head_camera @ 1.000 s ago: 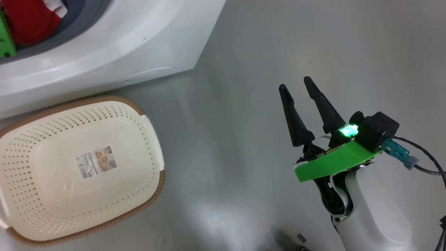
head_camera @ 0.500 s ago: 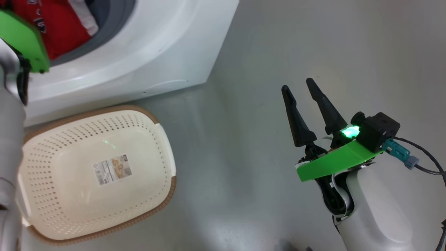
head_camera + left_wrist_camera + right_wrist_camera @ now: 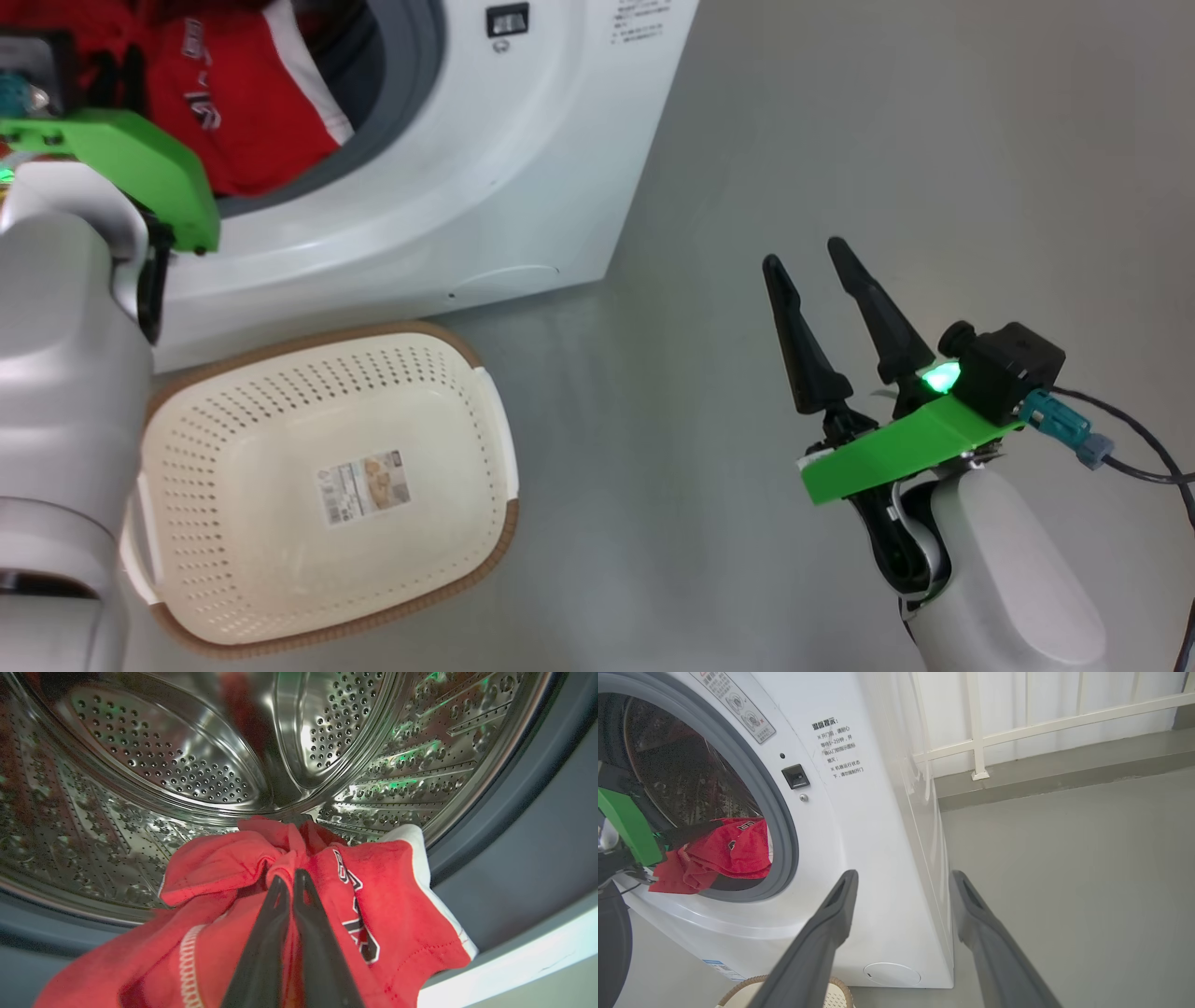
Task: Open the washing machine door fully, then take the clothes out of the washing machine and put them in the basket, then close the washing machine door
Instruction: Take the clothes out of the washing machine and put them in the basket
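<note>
Clothes (image 3: 402,905) in left gripper (image 3: 290,873), at washing machine (image 3: 523,187) mouth

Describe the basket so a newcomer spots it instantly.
Start at the white washing machine; on the grey floor in front of it sits the basket. It is cream perforated plastic with a brown woven-look rim and a paper label inside.

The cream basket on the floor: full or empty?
Empty: the cream-white perforated plastic basket holds just its paper label; the red fabric garment sits at the mouth of the white washer.
</note>
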Controlling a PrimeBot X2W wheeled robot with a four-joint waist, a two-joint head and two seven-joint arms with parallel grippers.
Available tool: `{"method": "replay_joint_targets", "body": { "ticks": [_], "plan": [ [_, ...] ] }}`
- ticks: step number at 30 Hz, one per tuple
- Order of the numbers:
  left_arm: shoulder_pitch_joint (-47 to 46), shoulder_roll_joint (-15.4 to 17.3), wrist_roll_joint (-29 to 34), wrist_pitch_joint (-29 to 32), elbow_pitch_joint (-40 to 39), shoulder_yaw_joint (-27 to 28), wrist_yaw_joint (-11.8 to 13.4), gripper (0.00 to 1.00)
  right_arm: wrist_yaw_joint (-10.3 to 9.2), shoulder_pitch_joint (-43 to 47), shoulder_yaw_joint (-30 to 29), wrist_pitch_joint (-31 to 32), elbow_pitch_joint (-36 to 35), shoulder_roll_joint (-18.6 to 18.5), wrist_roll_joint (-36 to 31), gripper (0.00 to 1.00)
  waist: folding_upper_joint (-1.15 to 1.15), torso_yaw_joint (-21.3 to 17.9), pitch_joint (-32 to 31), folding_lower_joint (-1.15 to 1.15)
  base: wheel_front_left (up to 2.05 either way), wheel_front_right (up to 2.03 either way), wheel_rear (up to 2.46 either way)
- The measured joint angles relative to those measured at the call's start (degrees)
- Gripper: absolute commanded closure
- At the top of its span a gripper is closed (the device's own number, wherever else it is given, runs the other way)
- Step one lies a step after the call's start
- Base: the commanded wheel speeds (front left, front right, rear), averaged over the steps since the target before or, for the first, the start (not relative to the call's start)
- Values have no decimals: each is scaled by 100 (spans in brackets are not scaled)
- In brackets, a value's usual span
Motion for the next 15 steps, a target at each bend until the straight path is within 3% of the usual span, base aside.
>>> {"method": "replay_joint_targets", "body": {
  "ticks": [15],
  "plan": [
    [981, -277, -174, -320, -947, -101, -201, 100, 0, 398, -109, 0, 226, -64, -147, 0, 0, 383, -732, 0, 0, 0, 0]
  ]
}}
